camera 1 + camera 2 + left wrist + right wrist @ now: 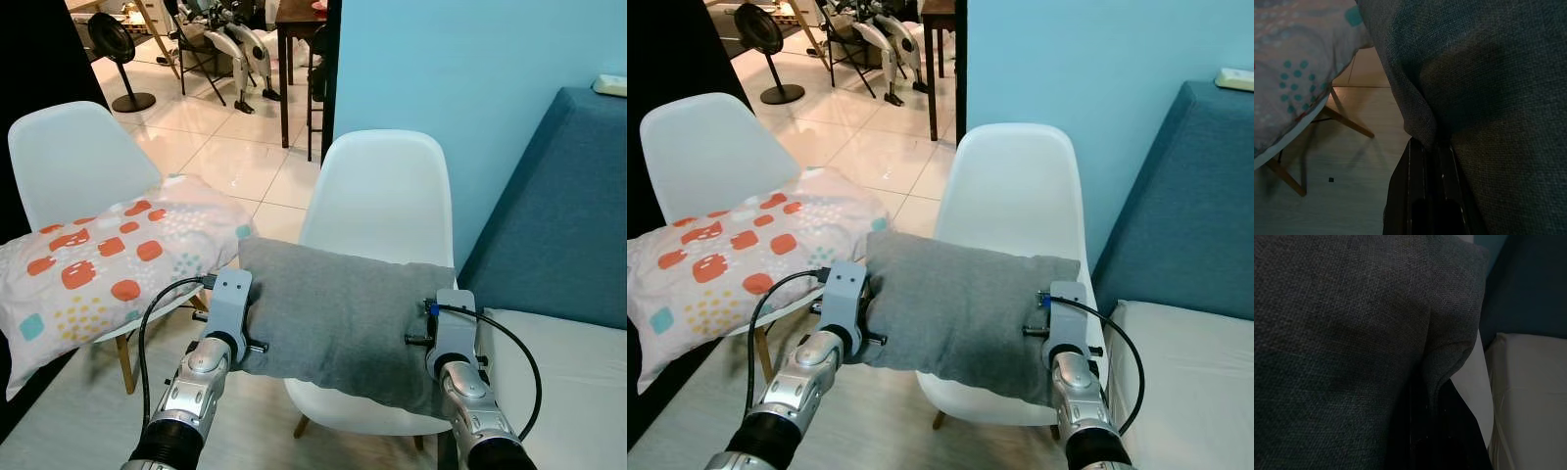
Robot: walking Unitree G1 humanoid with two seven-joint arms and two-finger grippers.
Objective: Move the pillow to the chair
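A grey pillow [343, 313] is held over the seat of a white shell chair [382, 196], its far edge close to the chair back. My left gripper [245, 333] is shut on the pillow's left edge; in the left wrist view the black fingers [1422, 191] pinch a fold of grey cloth [1484, 98]. My right gripper [431, 338] is shut on the pillow's right edge, and the right wrist view shows the grey fabric [1352, 333] bunched over dark fingers [1425, 431]. I cannot tell whether the pillow rests on the seat.
A second white chair [69, 157] at the left carries a white pillow with orange patches [98, 264]. A blue sofa [568, 215] with a pale cushion [568, 382] stands at the right, against a light blue wall [441, 78]. Tiled floor, a fan [113, 39] and table legs lie beyond.
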